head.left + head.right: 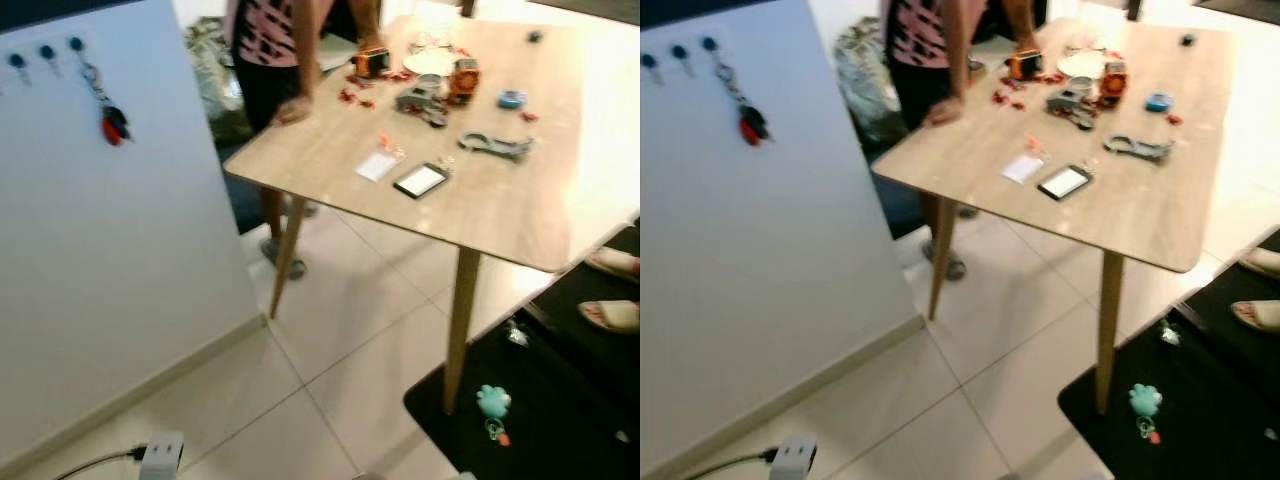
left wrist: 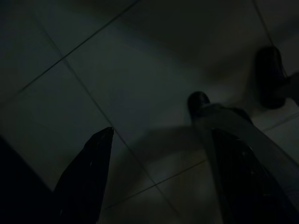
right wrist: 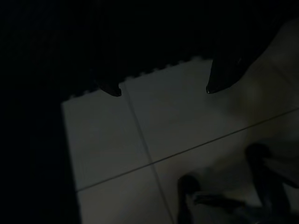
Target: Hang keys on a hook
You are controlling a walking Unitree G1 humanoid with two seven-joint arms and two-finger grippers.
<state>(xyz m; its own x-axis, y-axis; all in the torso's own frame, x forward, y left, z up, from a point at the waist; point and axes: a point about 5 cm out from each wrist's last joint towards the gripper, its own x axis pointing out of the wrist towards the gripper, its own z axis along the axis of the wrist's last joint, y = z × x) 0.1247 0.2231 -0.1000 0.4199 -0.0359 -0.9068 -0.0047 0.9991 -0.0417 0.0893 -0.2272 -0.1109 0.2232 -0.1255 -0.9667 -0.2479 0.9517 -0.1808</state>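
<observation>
A bunch of keys [image 1: 113,124] with a red and black fob hangs by a short chain from the rightmost of three dark hooks [image 1: 76,44] on a white board [image 1: 120,260] at the left. Both arms hang low. In the dark left wrist view my left gripper [image 2: 161,133] is open above pale floor tiles, with nothing between its fingers. My right gripper [image 3: 162,89] is open too, over the edge where a black floor mat meets the tiles, and holds nothing.
A wooden table [image 1: 500,215] stands ahead on the right with a phone [image 1: 421,180], a card [image 1: 377,166] and small toys on it. A person [image 1: 270,50] leans a hand on its left side. A black mat [image 1: 560,400] with a teal toy [image 1: 493,402] and sandalled feet [image 1: 612,315] are on the floor.
</observation>
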